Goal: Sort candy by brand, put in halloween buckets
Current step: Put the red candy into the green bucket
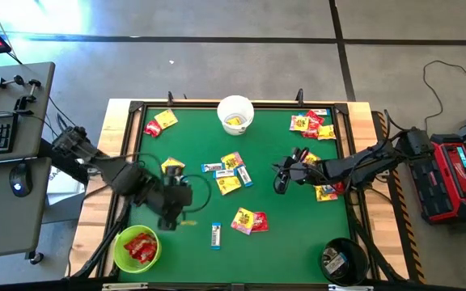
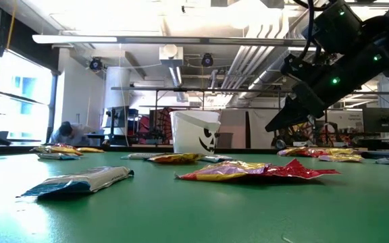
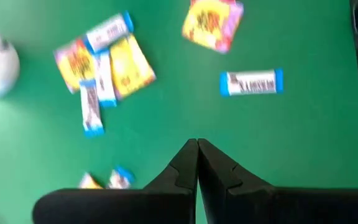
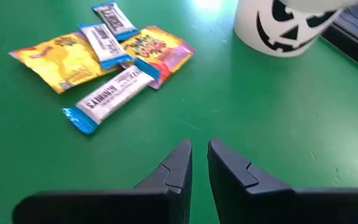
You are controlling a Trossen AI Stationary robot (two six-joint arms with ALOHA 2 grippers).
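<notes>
Green felt covers the worktop (image 1: 298,242), framed in wood, as seen from the high view. The white bucket (image 1: 235,114) stands at the far edge, the lime green bucket (image 1: 137,249) at the near left corner with red packets inside, the black bucket (image 1: 343,260) at the near right corner. Candy is scattered: a central cluster (image 1: 230,171), a far-right group (image 1: 310,124), a yellow and red pair (image 1: 249,220), and one white-and-blue bar (image 1: 215,234) lying alone. The left gripper (image 1: 171,220) hovers near the green bucket; the right gripper (image 1: 281,181) is held right of the central cluster.

Low view: a white-and-blue bar (image 2: 80,181) and a red-yellow packet (image 2: 255,170) lie nearest; the white bucket (image 2: 196,131) with a jack-o'-lantern face stands behind. One arm hangs at upper right.

Left wrist view: the left gripper (image 3: 197,144) is fully closed and empty above bare felt; a lone bar (image 3: 252,83) lies beyond it.

Right wrist view: the right gripper (image 4: 199,149) shows a narrow gap, holding nothing; yellow packets and bars (image 4: 104,59) and the white bucket (image 4: 284,28) lie ahead.
</notes>
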